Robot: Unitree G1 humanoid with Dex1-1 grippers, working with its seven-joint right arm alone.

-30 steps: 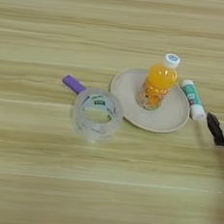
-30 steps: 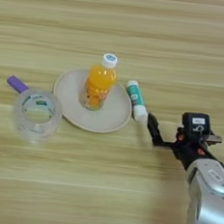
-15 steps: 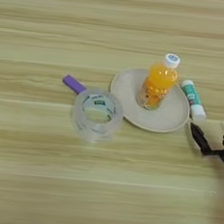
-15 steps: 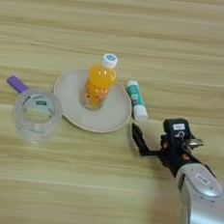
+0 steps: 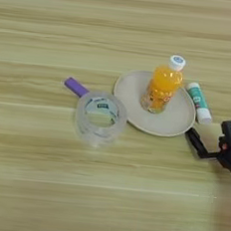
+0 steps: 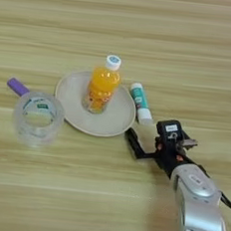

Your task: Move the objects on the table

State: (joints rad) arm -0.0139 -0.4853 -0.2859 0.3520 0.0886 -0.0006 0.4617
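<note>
An orange juice bottle (image 6: 101,86) with a white cap stands upright on the round beige plate (image 6: 114,122). A white-and-green glue stick (image 6: 140,103) lies just right of the plate. Left of the plate a clear tape roll (image 6: 37,118) lies flat, with a small purple block (image 6: 18,86) touching its far left side. My right gripper (image 6: 132,137) reaches in from the lower right, its black tip right at the plate's near right rim and just in front of the glue stick. It holds nothing that I can see.
The silver forearm (image 6: 198,210) runs down to the bottom right corner. The light wooden table (image 5: 71,28) fills the view around the things.
My gripper has moved left and nearer, from beside the glue stick's end to the plate's near right rim. The bottle, plate, glue stick, tape roll and block have stayed put.
</note>
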